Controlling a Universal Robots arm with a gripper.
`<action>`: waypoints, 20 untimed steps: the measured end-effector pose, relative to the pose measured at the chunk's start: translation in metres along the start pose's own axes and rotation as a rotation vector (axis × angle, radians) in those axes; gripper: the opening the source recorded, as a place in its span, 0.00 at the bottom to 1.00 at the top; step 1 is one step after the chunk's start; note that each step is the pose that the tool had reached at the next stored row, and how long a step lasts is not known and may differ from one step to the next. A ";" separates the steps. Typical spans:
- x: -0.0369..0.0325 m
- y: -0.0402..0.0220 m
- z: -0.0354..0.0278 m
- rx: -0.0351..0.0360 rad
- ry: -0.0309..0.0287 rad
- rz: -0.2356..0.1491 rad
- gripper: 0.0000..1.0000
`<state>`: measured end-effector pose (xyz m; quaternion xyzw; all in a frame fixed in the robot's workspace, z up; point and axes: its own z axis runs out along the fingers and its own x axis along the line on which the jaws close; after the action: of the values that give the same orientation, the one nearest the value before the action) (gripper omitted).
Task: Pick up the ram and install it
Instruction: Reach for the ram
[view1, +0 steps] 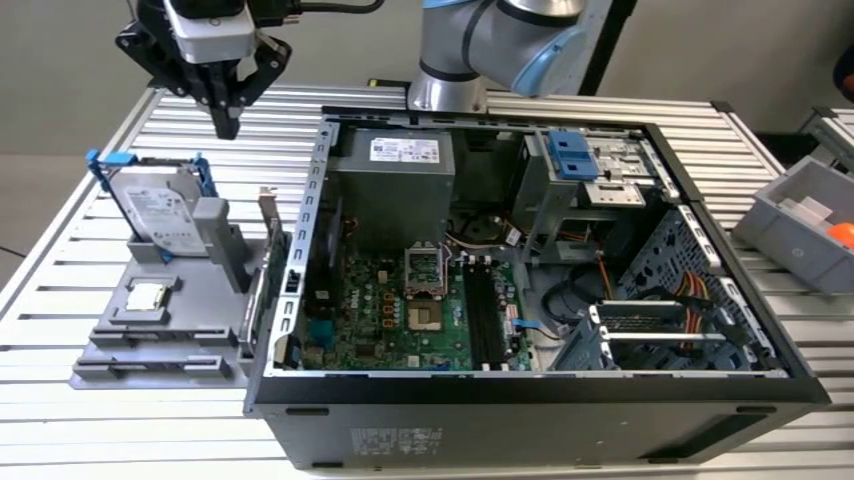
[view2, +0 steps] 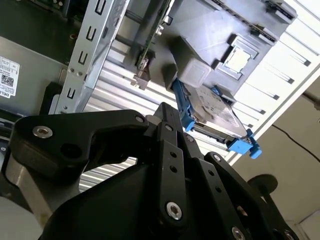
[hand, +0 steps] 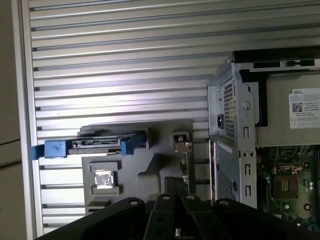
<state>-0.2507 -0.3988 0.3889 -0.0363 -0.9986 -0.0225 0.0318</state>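
High over the slatted counter at the exterior view's left, pincer pointing straight down, fingers drawn tight together into one tip, nothing between them. Likewise in the second wrist view: pincer with both black fingers pressed flat against each other.

Lower down and toward the exterior view's right, an expansion card standing on its long edge in a slot of the gray holder, just beside the open side wall of the computer case and well apart from the pincer. In the first wrist view, the expansion card edge-on, a thin line close to the case wall. In the second wrist view, the expansion card a dark green strip between the holder and the case's perforated metal rail.

On the same holder, silver hard drive with blue brackets propped upright on the side away from the case, small square CPU chip flat in its own recess nearby.

Inside the case, motherboard exposed, long black memory slots lying beside the CPU socket.

At the exterior view's right edge, gray bin on the counter, apart from the case
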 end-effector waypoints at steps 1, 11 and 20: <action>0.0003 0.0000 0.0000 0.0001 0.0008 0.000 0.00; 0.0023 -0.0002 0.0006 0.0007 0.0088 0.000 0.00; 0.0045 -0.0004 0.0011 0.0013 0.0158 0.001 0.00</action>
<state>-0.2553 -0.3988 0.3881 -0.0365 -0.9983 -0.0222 0.0397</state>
